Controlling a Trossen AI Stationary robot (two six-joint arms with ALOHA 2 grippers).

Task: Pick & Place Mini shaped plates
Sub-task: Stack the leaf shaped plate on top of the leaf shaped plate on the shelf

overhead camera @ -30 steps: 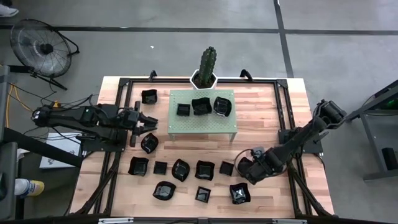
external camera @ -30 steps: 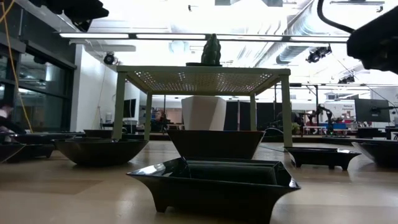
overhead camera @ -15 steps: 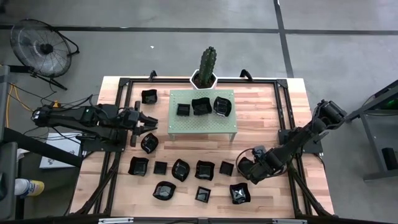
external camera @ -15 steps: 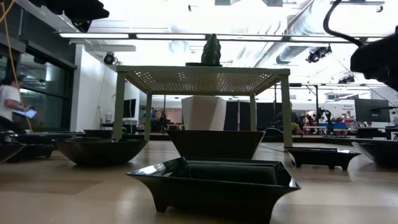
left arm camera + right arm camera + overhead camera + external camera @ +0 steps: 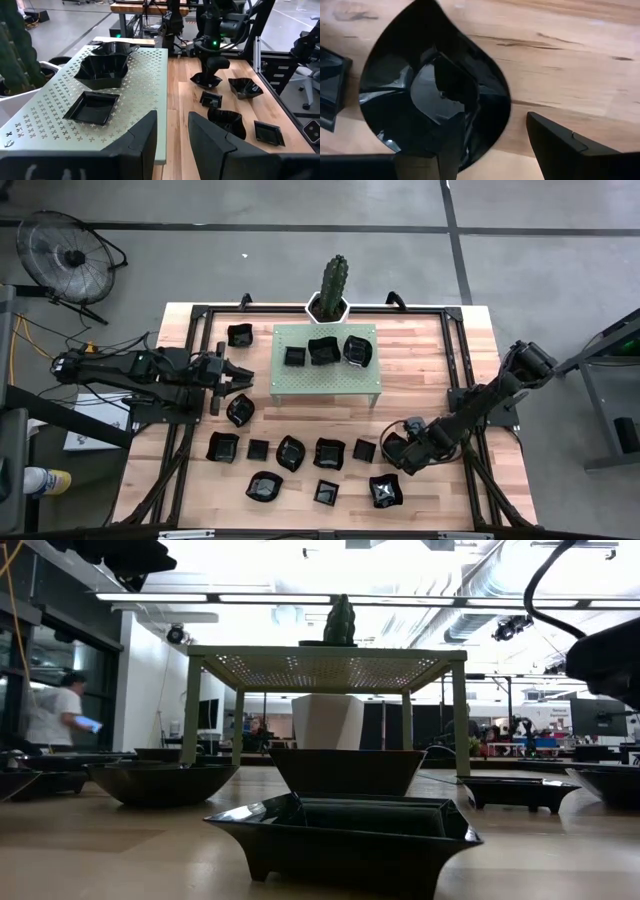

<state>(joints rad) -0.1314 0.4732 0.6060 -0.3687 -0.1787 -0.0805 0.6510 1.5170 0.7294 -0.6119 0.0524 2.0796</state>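
Right tool (image 5: 397, 452) low over the bench (image 5: 440, 370), front-right area, fingers half open. In the right wrist view one finger (image 5: 452, 145) is inside a teardrop plate (image 5: 435, 95) and the other (image 5: 565, 147) is outside its rim over bare wood; the plate sits flat on the bench, rim between the fingers, not clamped. A square plate (image 5: 330, 90) lies just beside it.

Left tool (image 5: 240, 377) hovers at the left edge of the green stand (image 5: 326, 378), holding nothing; fingers (image 5: 145, 142) partly apart, pointing across the stand top.

Three plates on the stand: small square (image 5: 294, 356), wavy one (image 5: 323, 350), rounder one (image 5: 357, 350). One plate (image 5: 240, 335) on the bench left of the stand, another (image 5: 240, 410) just below the left tool. Rest in two loose rows at the bench front, e.g. (image 5: 223, 446), (image 5: 329, 452), (image 5: 385, 491), apart from one another.

Cactus (image 5: 334, 282) in a white pot behind the stand. Fan (image 5: 68, 252) on the floor, far left. Low view: a person (image 5: 58, 712) in the room at left, well behind the bench.
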